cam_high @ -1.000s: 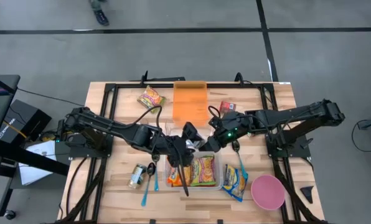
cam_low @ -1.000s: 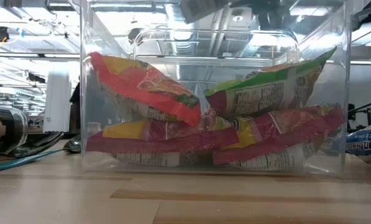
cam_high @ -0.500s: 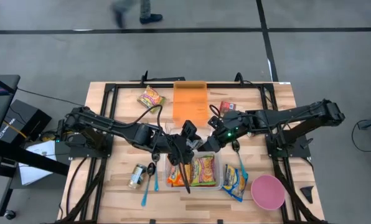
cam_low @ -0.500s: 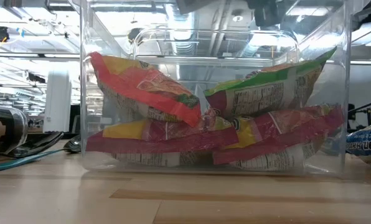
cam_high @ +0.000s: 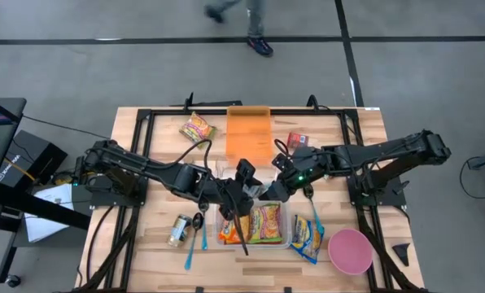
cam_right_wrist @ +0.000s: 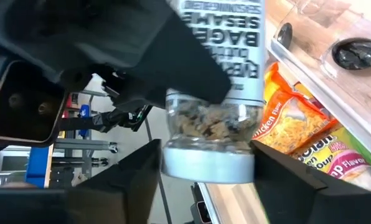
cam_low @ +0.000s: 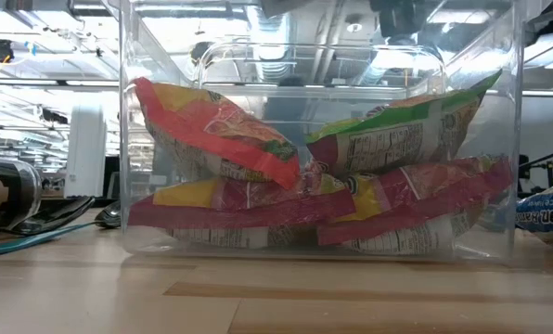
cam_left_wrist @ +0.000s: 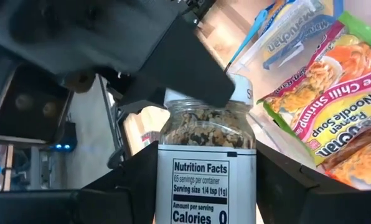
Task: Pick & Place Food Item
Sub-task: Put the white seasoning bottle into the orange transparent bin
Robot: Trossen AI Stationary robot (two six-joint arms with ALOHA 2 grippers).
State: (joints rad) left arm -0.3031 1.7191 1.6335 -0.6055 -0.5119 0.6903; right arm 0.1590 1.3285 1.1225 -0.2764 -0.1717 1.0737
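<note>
A glass seasoning jar point(cam_left_wrist: 205, 134) with a white label and a white cap hangs in the air above the far edge of a clear bin point(cam_low: 123, 139). The bin holds several noodle packets point(cam_low: 221, 130). My left gripper point(cam_left_wrist: 205, 180) and my right gripper point(cam_right_wrist: 207, 163) meet over the bin from opposite sides, at the table's middle point(cam_high: 259, 189). The left is shut on one end of the jar; the right is opening around the other. In the high view the two grippers hide the jar almost wholly. My left gripper pinches the jar's labelled body point(cam_left_wrist: 167, 186) between its two fingers, one on each side. The jar is lifted clear of the bin, its cap end pointing away from this gripper. My right gripper has the jar's white cap end point(cam_right_wrist: 173, 163) between its two fingers, coming from the table's right. One finger point(cam_left_wrist: 192, 74) lies across the cap as seen from the left wrist. Whether both fingers still press on the cap, I cannot tell.
An orange board point(cam_high: 248, 134) lies at the far middle, with a snack packet point(cam_high: 198, 128) to its left and a small red box point(cam_high: 297, 140) to its right. A second jar point(cam_high: 177, 230) and blue utensils point(cam_high: 203, 240) lie near left; a packet point(cam_high: 306, 236) and pink bowl point(cam_high: 350, 251) lie near right.
Both arms have kept their place over the bin with the jar between them. A person has walked toward the right across the floor beyond the table.
</note>
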